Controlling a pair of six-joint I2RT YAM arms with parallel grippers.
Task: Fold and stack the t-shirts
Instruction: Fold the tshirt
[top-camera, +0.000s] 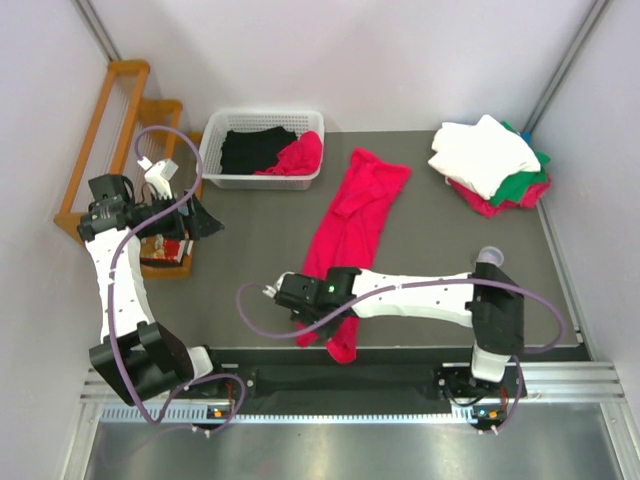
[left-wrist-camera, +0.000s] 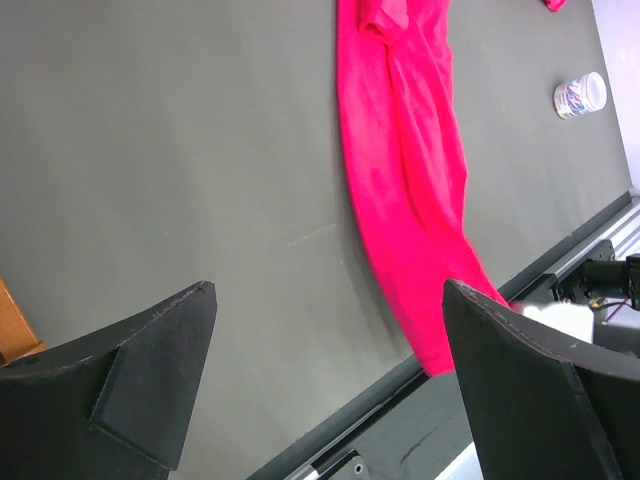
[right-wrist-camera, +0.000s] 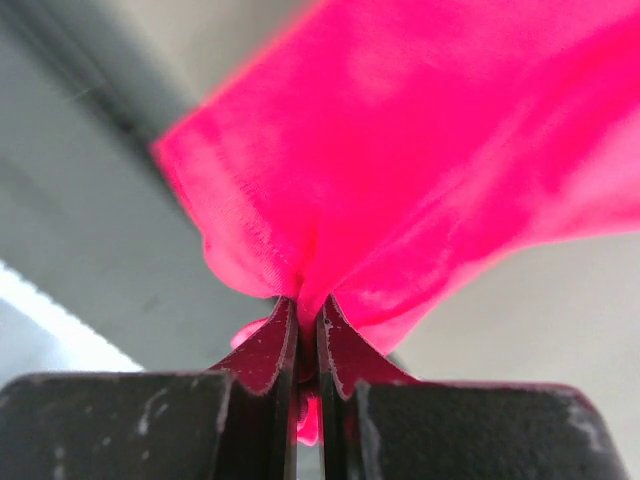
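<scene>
A crimson-red t-shirt (top-camera: 355, 215) lies stretched in a long strip down the middle of the dark table, its near end hanging over the front edge. My right gripper (top-camera: 318, 300) reaches across from the right and is shut on the cloth near that lower end. In the right wrist view the red fabric (right-wrist-camera: 420, 150) bunches out of the closed right gripper (right-wrist-camera: 308, 305). My left gripper (top-camera: 200, 215) hovers open at the table's left side, holding nothing. The left wrist view shows the left gripper (left-wrist-camera: 328, 300) well apart from the red t-shirt (left-wrist-camera: 410, 180).
A white lattice basket (top-camera: 215, 150) at the back holds a black and a red garment. A pile of t-shirts (top-camera: 488, 158), white over green and red, sits at the back right. A small cup (top-camera: 490, 257) stands right of centre. A wooden rack (top-camera: 110, 130) stands at the left.
</scene>
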